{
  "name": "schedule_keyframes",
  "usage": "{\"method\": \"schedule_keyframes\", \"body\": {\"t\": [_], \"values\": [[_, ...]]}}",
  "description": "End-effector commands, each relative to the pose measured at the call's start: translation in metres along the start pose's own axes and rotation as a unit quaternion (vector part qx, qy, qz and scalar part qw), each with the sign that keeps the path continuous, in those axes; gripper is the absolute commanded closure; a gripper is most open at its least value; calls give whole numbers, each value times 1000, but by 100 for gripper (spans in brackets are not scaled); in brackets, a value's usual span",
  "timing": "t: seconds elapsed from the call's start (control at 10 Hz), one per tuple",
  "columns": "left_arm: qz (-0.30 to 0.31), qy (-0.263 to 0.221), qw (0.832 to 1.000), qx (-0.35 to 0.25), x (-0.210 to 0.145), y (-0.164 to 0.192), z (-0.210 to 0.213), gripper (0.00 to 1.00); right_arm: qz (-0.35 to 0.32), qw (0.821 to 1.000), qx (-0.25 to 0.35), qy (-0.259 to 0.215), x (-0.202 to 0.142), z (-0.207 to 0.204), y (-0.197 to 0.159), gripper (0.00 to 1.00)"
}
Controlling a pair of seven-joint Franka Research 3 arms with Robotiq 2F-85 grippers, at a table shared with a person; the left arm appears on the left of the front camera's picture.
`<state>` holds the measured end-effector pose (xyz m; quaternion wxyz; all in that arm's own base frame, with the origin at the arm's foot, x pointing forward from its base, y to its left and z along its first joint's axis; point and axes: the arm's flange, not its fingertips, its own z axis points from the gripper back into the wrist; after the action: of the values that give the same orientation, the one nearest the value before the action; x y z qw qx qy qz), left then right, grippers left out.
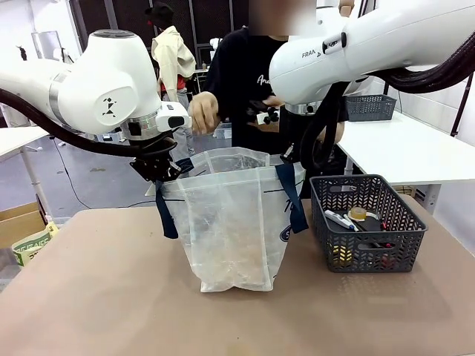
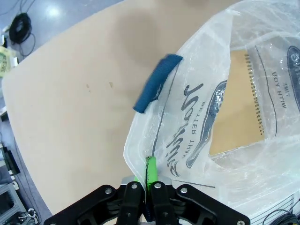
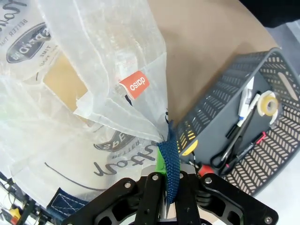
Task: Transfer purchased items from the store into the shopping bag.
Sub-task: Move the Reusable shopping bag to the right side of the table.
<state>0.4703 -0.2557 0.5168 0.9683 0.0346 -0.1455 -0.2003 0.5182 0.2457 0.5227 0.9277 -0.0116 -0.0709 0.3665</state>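
The translucent shopping bag (image 1: 234,222) with navy handles stands upright in the middle of the tan table, its mouth held open from both sides. My left gripper (image 1: 159,169) is shut on the bag's left rim (image 2: 149,174). On the other side my right gripper (image 3: 167,190) is shut on the rim at a navy handle (image 3: 169,161). A brown spiral notebook (image 2: 236,108) lies inside the bag. Purchased items sit in a dark basket (image 1: 367,252): a tape roll (image 3: 266,104), a pen (image 3: 243,105), scissors (image 3: 236,150). Behind the bag, a person holds a dark item (image 1: 263,111).
The basket stands right of the bag, close to my right arm. A white table (image 1: 415,148) with a second grey basket (image 1: 369,107) lies at the back right. A cardboard box (image 1: 18,221) sits beyond the table's left edge. The person's other hand (image 1: 202,113) hovers above the bag.
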Motion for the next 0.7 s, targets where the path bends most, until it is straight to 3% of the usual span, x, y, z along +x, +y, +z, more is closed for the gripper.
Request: {"method": "schedule_keyframes", "body": {"t": [0.0, 0.6], "values": [[2, 0, 1000, 1, 0, 3, 0, 100, -2, 1000, 0, 0, -1, 0, -2, 100], [2, 0, 1000, 1, 0, 3, 0, 100, -2, 1000, 0, 0, -1, 0, -2, 100]]}}
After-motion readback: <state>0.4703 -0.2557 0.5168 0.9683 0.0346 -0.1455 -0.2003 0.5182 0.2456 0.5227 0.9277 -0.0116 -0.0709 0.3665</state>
